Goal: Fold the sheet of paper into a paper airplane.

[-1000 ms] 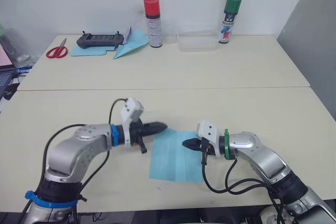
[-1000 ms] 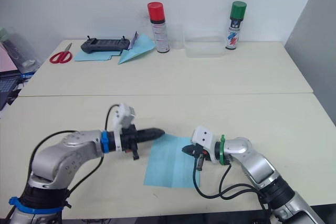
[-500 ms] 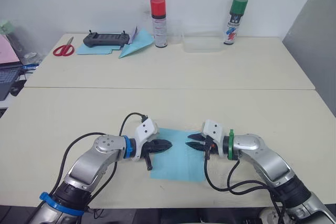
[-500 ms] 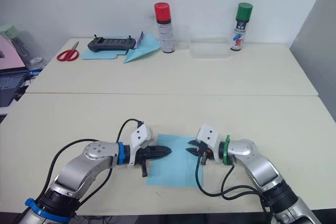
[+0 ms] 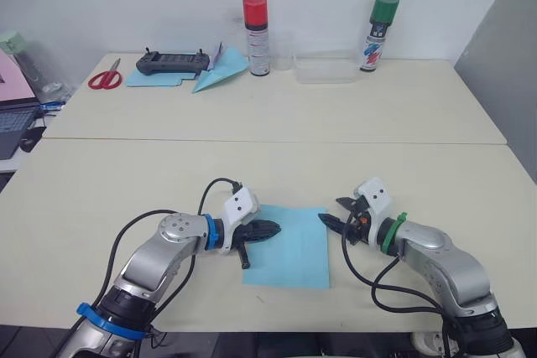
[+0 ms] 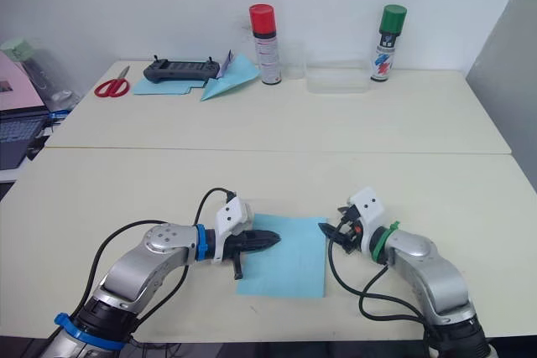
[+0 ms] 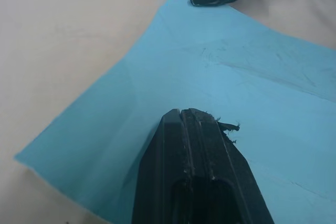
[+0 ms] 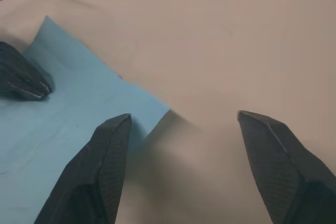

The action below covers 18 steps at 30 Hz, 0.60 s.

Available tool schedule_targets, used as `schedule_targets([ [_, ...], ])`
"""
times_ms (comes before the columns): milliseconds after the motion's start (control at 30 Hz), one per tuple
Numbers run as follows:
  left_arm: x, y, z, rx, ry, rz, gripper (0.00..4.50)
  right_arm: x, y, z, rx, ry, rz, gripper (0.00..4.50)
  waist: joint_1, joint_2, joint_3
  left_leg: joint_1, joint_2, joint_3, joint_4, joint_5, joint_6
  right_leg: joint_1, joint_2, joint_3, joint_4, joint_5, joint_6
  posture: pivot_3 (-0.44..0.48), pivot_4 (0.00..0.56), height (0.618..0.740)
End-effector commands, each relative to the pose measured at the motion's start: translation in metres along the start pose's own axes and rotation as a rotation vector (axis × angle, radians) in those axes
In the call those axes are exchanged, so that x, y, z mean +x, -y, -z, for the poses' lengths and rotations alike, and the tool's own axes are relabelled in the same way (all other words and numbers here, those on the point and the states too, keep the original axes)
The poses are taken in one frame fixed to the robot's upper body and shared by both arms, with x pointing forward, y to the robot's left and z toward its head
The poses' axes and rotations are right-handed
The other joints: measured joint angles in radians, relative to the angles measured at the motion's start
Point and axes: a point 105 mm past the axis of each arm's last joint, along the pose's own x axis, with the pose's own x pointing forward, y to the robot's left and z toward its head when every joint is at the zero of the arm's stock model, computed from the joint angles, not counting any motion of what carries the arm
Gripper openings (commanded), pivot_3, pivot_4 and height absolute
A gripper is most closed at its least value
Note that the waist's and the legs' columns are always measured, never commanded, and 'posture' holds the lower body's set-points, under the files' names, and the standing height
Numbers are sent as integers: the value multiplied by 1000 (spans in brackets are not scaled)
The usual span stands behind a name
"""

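Observation:
The light blue sheet of paper (image 5: pixel 289 247) lies flat on the near table between my two grippers. My left gripper (image 5: pixel 270 230) is shut, and its tip rests on the sheet's left part; the left wrist view shows the closed fingers (image 7: pixel 191 124) over the blue paper (image 7: pixel 252 77). My right gripper (image 5: pixel 334 211) is open at the sheet's far right corner. In the right wrist view that corner of the sheet (image 8: pixel 63 114) reaches in between the spread jaws of the right gripper (image 8: pixel 184 115), one finger (image 8: pixel 113 150) over the paper's edge. Nothing is held.
On the far table stand a red-capped spray can (image 5: pixel 256 23), a green-capped can (image 5: pixel 373 31) and a clear container (image 5: pixel 325 67). At far left are a black controller (image 5: pixel 172 60) on a blue sheet, a paper dart (image 5: pixel 220 73) and red scissors (image 5: pixel 105 80).
My right gripper has opened and drawn back to the right, from on the sheet to its far right corner. My shut left gripper has moved onto the sheet's left part. The camera has shifted.

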Motion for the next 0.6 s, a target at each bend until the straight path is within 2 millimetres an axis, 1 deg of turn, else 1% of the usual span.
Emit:
schedule_targets([
  [33,4,0,24,-45,-94,-8,0,-1,-14,-14,123,50,-63,3345,0,0,0,0,0,0,0,0,0,0,0,0,0,0,0,0,150,740],
  [133,5,-1,24,-37,-97,-8,0,2,-18,-18,161,46,-81,3345,0,0,0,0,0,0,0,0,0,0,0,0,0,0,0,0,150,740],
  [233,6,-1,23,-32,-95,-8,0,5,-16,-20,129,42,-73,3345,0,0,0,0,0,0,0,0,0,0,0,0,0,0,0,0,150,740],
  [333,6,0,23,-32,-93,-7,0,5,-13,-21,74,44,-61,2809,0,1,0,0,0,0,0,0,0,0,0,0,0,0,0,0,150,740],
  [400,6,2,23,-32,-93,-5,0,4,-19,-20,4,32,-91,2155,-1,1,0,0,0,0,0,0,0,0,0,0,0,0,0,0,150,740],
  [467,5,3,23,-33,-91,-3,0,4,-23,-20,-7,37,-114,1388,-1,1,0,0,0,0,0,0,0,0,0,0,0,0,0,0,150,740],
  [567,5,3,23,-32,-91,-2,0,4,-23,-21,-27,44,-117,307,-3,1,0,0,0,0,0,0,0,0,0,0,0,0,0,0,150,740],
  [600,4,3,23,-31,-91,-2,0,5,-24,-22,-45,46,-122,38,-3,1,0,0,0,0,0,0,0,0,0,0,0,0,0,0,150,740],
])
